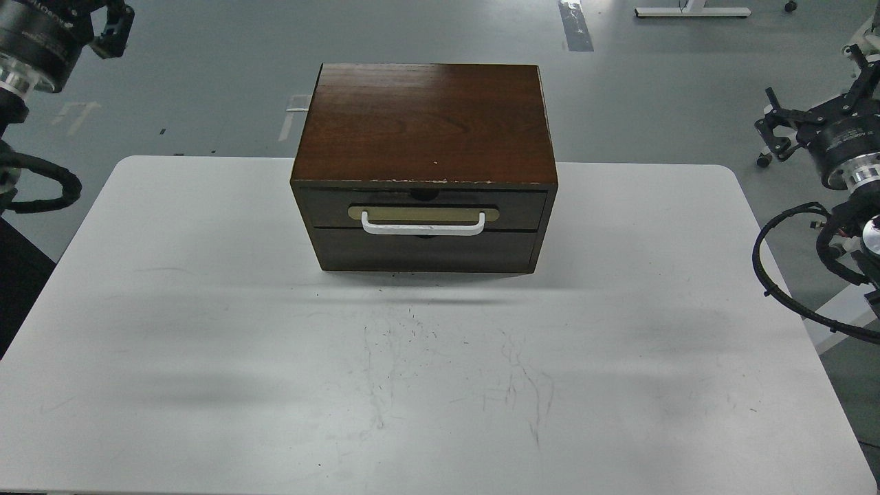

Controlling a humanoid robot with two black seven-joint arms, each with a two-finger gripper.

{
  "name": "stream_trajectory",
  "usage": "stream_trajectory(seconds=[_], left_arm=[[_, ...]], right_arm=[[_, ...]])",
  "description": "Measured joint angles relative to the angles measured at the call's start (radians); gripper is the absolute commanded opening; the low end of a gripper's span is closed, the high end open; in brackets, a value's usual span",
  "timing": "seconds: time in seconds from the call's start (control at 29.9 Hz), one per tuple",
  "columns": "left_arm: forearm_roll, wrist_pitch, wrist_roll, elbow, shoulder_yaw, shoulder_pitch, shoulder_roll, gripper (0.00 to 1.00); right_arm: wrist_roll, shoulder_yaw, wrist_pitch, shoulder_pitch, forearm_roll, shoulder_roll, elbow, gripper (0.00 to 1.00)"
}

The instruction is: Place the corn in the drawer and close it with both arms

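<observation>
The drawer (522,208) is the upper front of a dark brown wooden box (426,120) at the table's far middle. It sits flush, shut, with a beige plate and a white bar handle (423,227). The corn is not in view. My left gripper (115,27) is raised at the top left corner, off the table and partly cut by the frame edge, so its fingers cannot be told apart. My right gripper (766,127) hangs beyond the table's right edge, with its fingers apart and nothing between them. Both are far from the box.
The white table (206,344) is scuffed in front of the box. A plain lower panel (426,251) lies under the drawer. Black cables (777,275) loop off the right arm past the table's right edge. Grey floor lies behind.
</observation>
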Motion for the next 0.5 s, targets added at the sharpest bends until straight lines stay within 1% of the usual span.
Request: stream_trajectory(seconds=[0.07, 0.13, 0.23, 0.33, 0.43, 0.5], left_arm=[[-0.042, 0.0, 0.027, 0.075, -0.007, 0.026, -0.04, 0.98], [-0.083, 0.0, 0.063, 0.137, -0.044, 0.05, -0.075, 0.98], [-0.106, 0.0, 0.127, 0.177, -0.112, 0.077, -0.098, 0.98], [-0.11, 0.0, 0.174, 0.186, -0.155, 0.098, -0.118, 0.98], [-0.11, 0.0, 0.188, 0.212, -0.166, 0.108, -0.155, 0.98], [-0.111, 0.0, 0.19, 0.236, -0.168, 0.109, -0.176, 0.98]], right_arm=[[0.006, 0.011, 0.0, 0.0, 0.0, 0.021, 0.0, 1.0], [0.014, 0.029, 0.0, 0.0, 0.001, 0.042, 0.002, 1.0], [0.02, 0.052, 0.0, 0.0, 0.001, 0.053, 0.002, 1.0], [0.017, 0.076, 0.0, 0.0, 0.002, 0.063, -0.002, 1.0], [0.012, 0.087, 0.0, 0.0, 0.002, 0.106, -0.014, 1.0], [0.011, 0.088, 0.0, 0.0, 0.003, 0.134, -0.031, 1.0]])
